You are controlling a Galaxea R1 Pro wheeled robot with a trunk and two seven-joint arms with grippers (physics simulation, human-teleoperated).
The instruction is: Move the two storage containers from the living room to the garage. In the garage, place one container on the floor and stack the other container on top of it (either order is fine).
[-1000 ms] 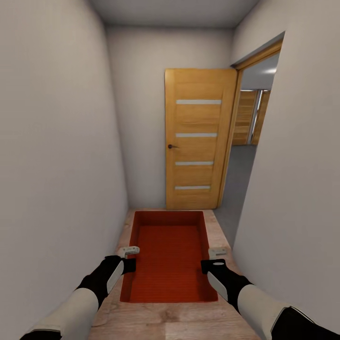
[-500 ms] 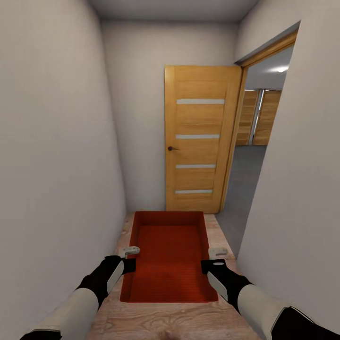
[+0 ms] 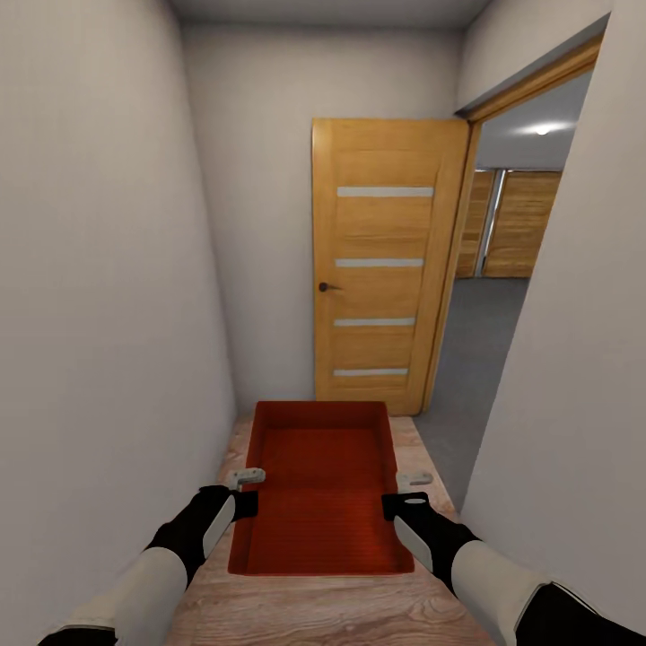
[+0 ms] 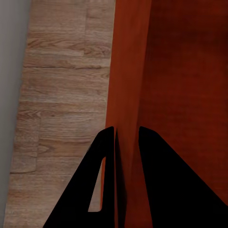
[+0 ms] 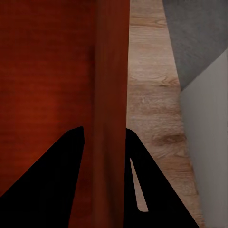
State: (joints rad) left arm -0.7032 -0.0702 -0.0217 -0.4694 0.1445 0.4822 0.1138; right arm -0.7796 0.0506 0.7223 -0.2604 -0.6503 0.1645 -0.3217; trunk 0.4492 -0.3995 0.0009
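Observation:
One orange-red storage container (image 3: 323, 484) hangs level in front of me over the light wood plank flooring (image 3: 314, 610), held by its two long side walls. My left gripper (image 3: 247, 489) is shut on the left wall (image 4: 128, 95), one finger inside and one outside. Across from it, my right gripper (image 3: 408, 493) is shut on the right wall (image 5: 111, 71) in the same way. Through the doorway ahead on the right, the garage shows its dark grey floor (image 3: 475, 350) and its wide wooden plank door (image 3: 520, 224).
I am in a narrow corridor between a pale wall (image 3: 90, 269) on the left and another wall (image 3: 583, 404) close on the right. A wooden door (image 3: 381, 260) with a dark handle stands open against the end wall, beside the doorway.
The whole view has advanced along the corridor: the doorway on the right shows wider and more of the garage is visible. The container and both grippers keep the same hold.

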